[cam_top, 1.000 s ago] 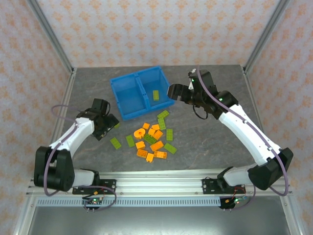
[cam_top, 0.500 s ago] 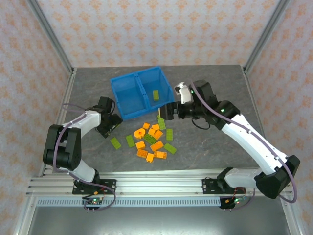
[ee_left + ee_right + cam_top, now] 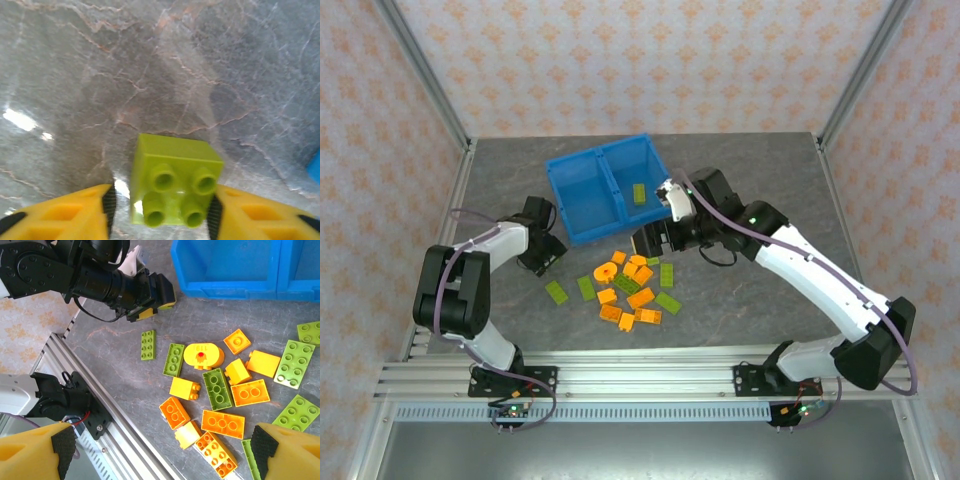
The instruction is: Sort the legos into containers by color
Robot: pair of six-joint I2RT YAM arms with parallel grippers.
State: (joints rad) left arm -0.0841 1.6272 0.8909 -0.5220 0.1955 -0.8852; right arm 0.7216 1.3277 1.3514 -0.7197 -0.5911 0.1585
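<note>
on the grey marbled table (image 3: pixel 500 190), between the two arms, a loose heap of legos (image 3: pixel 628 285), orange and lime green mixed, just near of the blue bin (image 3: pixel 595 230). at the left edge of the heap, a little apart from it, a thin green plate (image 3: pixel 556 292) lying flat, and just right of it a second green plate (image 3: pixel 586 288). inside the heap a rounded yellow piece (image 3: pixel 202 354) with a red dot on top.

bin at the far middle of the table, a little turned, with a left compartment (image 3: pixel 585 195) and a right compartment (image 3: pixel 632 165) side by side, one dividing wall between. on the floor of the right compartment one lime green brick (image 3: pixel 639 193), lying flat.

left hand (image 3: pixel 546 250) low at the table, left of the heap and just beside the near left corner of the bin. yellow fingers (image 3: pixel 65 215) apart, one on each side of a square lime green brick (image 3: pixel 175 182) standing on the table, four studs toward the camera. on one side the black pad touching the brick or almost; on the other side a narrow strip of table between pad and brick. not clamped on it.

right hand (image 3: pixel 648 240) over the far edge of the heap, just near of the right compartment. wide-set fingers (image 3: pixel 30 452) far apart, closed on no piece, orange and green bricks on the table below.
</note>
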